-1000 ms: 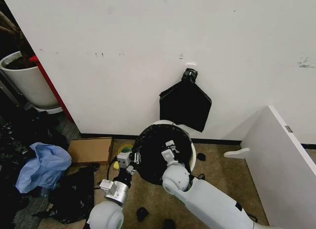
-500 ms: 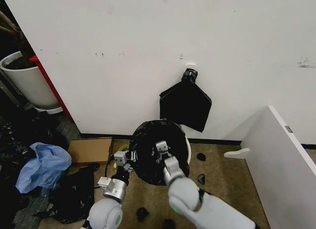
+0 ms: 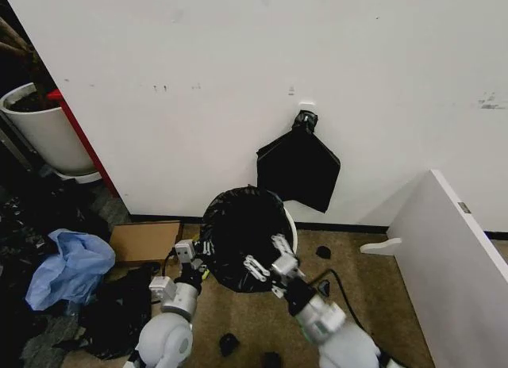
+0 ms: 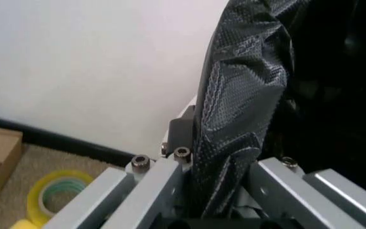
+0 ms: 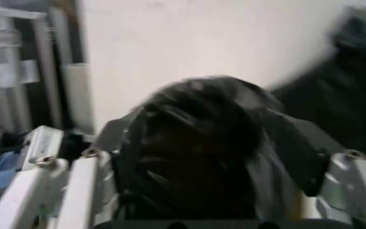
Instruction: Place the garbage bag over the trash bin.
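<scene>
A white wall (image 3: 238,82) backs a brown carpeted floor (image 3: 357,281). At the wall's foot stands the trash bin (image 3: 290,228), almost wholly covered by the garbage bag (image 3: 238,233), whose black plastic bulges over the rim. The left gripper (image 3: 205,249) is at the bin's left side, its fingers (image 4: 164,186) pinched on a fold of the bag. The right gripper (image 3: 266,261) sits at the bin's near side, fingers (image 3: 254,268) spread wide, holding nothing. Above the bin, flat black bags (image 3: 298,168) hang from a white clip (image 3: 305,108). A cardboard box (image 3: 144,241) lies left of the bin.
</scene>
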### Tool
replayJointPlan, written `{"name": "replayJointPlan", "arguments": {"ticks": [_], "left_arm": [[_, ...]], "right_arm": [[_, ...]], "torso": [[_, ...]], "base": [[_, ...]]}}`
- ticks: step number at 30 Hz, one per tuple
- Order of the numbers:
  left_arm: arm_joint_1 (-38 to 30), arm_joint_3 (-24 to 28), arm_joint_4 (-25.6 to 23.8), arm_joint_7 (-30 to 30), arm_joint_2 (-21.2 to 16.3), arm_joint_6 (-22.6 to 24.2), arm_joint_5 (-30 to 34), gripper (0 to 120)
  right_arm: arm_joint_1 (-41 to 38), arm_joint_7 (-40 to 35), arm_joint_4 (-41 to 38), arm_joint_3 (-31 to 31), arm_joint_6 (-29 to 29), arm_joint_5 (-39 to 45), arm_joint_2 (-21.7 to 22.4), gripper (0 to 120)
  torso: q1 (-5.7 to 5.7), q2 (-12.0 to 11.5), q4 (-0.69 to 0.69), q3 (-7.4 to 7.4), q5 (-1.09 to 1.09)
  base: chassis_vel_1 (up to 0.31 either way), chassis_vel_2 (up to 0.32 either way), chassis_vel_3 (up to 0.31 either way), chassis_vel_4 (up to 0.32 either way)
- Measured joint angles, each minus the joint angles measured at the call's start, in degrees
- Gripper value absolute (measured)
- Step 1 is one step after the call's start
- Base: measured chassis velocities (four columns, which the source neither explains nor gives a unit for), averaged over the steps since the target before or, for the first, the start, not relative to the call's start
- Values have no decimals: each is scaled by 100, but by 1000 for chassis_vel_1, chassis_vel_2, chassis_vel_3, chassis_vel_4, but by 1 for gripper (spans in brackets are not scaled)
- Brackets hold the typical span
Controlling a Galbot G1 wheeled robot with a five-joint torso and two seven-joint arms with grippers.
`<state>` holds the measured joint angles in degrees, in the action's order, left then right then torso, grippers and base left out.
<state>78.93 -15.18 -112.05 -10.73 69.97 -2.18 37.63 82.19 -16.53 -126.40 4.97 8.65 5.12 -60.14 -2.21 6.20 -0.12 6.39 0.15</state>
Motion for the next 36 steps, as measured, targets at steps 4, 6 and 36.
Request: {"name": "replayJointPlan", "arguments": {"ticks": [4,6,36], "left_arm": [[-90,-137,25,-46,5,183,503,1],[-86,-192,22,-47,8,196,575,1],[277,-405,-405,-49,-61,199,753,1]], "right_arm": [[791,-891,-520,15,-402,-146,-332,83],[882,-1068,-578,37,-564,-146,-395,86],[426,-666,321,-30,-203,620,-743,26]], "torso": [[0,0,-1,0,-2],[0,0,-1,0,-2],[-1,0,1,1,0]], "base": [[0,0,0,0],[0,0,0,0],[0,0,0,0]]}}
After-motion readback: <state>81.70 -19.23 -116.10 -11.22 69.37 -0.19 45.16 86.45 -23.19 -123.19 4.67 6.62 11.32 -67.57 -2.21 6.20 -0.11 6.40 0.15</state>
